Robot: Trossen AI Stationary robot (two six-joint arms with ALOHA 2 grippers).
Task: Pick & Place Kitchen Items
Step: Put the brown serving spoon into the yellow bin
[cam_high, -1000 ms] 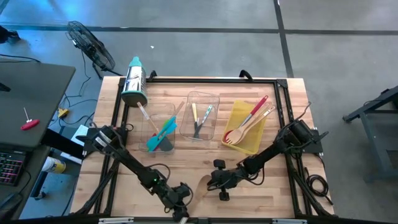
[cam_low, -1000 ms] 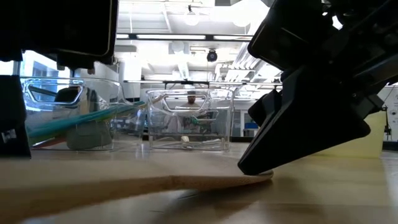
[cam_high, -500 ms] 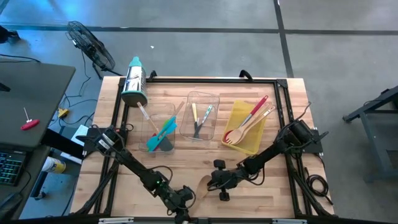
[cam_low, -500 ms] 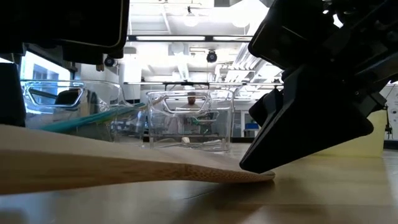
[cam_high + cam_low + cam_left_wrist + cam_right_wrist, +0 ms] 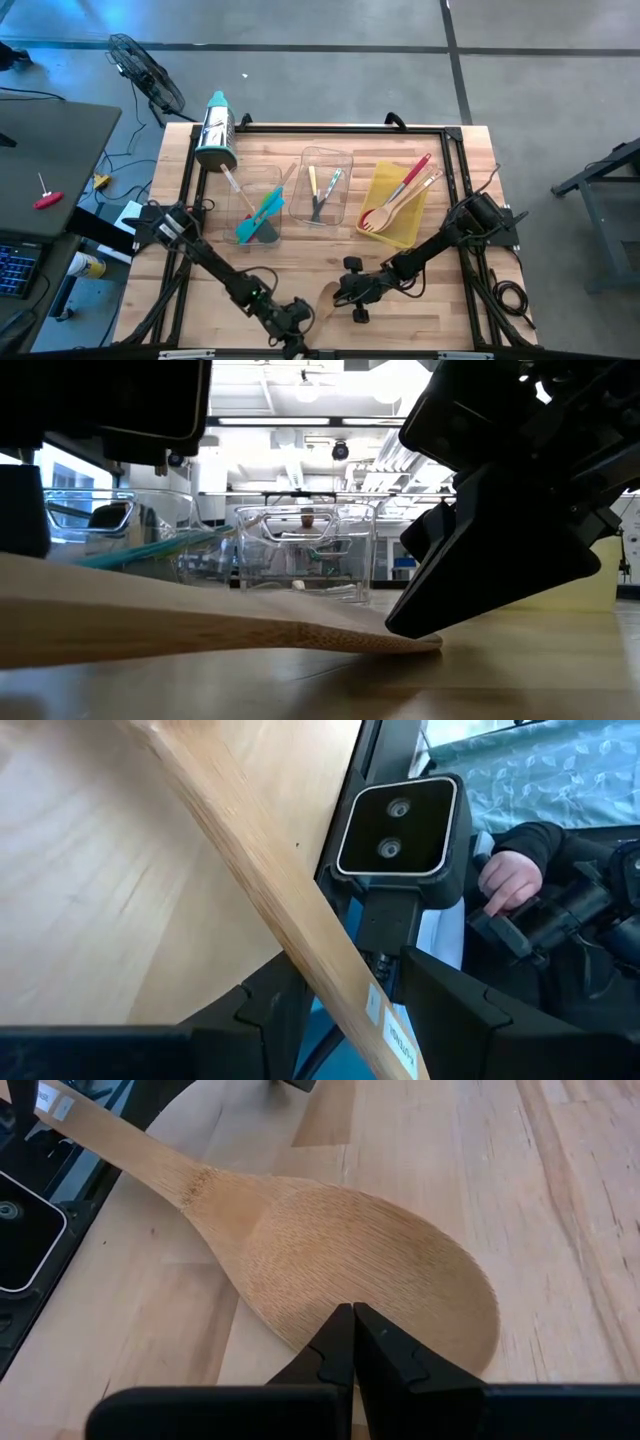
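Two clear plastic bins [image 5: 258,205] [image 5: 326,185] and one yellow bin [image 5: 391,228] stand on the tabletop [image 5: 440,310]. One steel cylinder with a teal cap [image 5: 215,130] lies at the back. One large wooden spoon [image 5: 340,1270] lies near the front edge. Two robot arms [image 5: 215,270] [image 5: 440,245] reach over the tabletop.

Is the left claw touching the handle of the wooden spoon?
Touching. The left wrist view shows the left claw with both fingers against the wooden spoon handle, which passes between them.

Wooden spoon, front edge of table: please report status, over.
Left gripper part open around wooden spoon handle, that end lifted. Right gripper shut, its tip at the bowl, which lies on the table. Nothing in the way.
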